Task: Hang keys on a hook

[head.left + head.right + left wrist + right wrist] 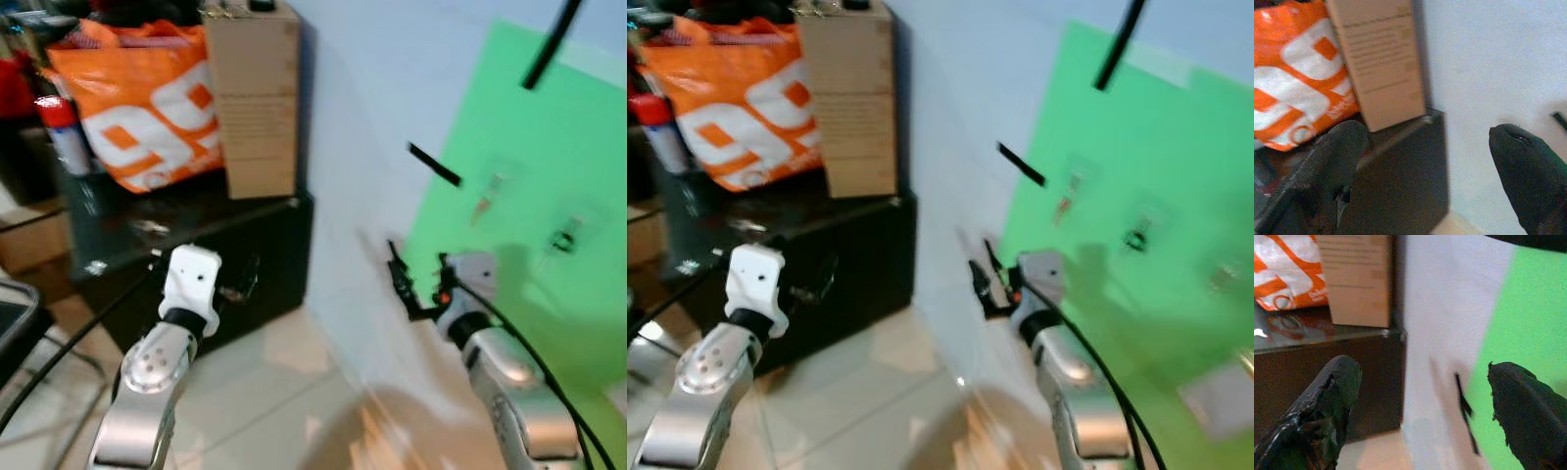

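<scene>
A green sheet (529, 196) is fixed to the pale wall on the right. At least three small things hang on it, one orange and silver (487, 199) and one dark (563, 238); blur hides what they are. My right gripper (402, 284) is raised close to the wall at the sheet's left edge. In the right wrist view it (1422, 401) is open with nothing between its fingers (1327, 401). My left gripper (1425, 166) is open and empty too, held in front of the black cabinet (255, 264).
An orange and white bag (137, 108) and a tall cardboard box (255, 98) stand on the black cabinet by the wall. A short black strip (434, 164) sticks to the wall near the sheet. Pale tiled floor (274, 392) lies below.
</scene>
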Tool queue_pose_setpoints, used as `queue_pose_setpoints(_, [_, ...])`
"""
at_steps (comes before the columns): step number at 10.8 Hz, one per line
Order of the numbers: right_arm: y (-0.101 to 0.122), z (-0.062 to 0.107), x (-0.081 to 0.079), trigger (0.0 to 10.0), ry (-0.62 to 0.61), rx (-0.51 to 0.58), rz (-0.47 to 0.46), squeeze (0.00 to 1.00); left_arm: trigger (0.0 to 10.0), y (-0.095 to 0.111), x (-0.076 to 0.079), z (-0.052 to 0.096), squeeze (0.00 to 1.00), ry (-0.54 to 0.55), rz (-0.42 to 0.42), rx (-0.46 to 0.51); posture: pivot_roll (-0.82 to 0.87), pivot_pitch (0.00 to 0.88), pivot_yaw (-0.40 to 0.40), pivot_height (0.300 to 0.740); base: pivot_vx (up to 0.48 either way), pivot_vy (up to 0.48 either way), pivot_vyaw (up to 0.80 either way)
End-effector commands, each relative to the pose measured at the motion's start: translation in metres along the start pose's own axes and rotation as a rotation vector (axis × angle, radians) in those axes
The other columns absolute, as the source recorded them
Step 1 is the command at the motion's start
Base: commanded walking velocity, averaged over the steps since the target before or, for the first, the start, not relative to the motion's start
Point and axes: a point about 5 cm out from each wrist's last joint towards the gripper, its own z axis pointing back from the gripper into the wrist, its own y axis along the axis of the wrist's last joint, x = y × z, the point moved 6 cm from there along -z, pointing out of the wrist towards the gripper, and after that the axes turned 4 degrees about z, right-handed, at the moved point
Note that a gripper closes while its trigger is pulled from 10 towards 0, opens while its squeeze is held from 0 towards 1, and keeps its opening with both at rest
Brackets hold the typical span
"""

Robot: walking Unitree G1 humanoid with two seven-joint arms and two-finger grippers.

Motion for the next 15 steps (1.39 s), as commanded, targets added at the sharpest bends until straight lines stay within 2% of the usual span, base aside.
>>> queue_pose_setpoints(1, [0.0014, -0.0026, -0.0058, 10.0, 0.017, 0.002, 0.001, 1.0, 10.0, 0.0034, -0.0089, 0.0005, 0.0, 0.023, -0.012, 0.008, -0.01, 0.0, -0.063, 0.74, 0.364, 0.0, 0.0])
queue_pose_setpoints(12, [0.0032, -0.0045, -0.0043, 10.0, 0.028, 0.003, 0.021, 1.0, 10.0, 0.0031, -0.0068, -0.002, 0.0, 0.024, 0.009, 0.006, -0.01, 0.0, -0.074, 0.74, 0.351, 0.0, 0.77])
queue_pose_setpoints(15, [0.0039, -0.0057, -0.0006, 10.0, 0.007, 0.005, 0.017, 1.0, 10.0, 0.0033, -0.0075, -0.0026, 0.0, 0.028, 0.009, 0.008, -0.01, 0.0, -0.078, 0.74, 0.33, 0.0, 0.0])
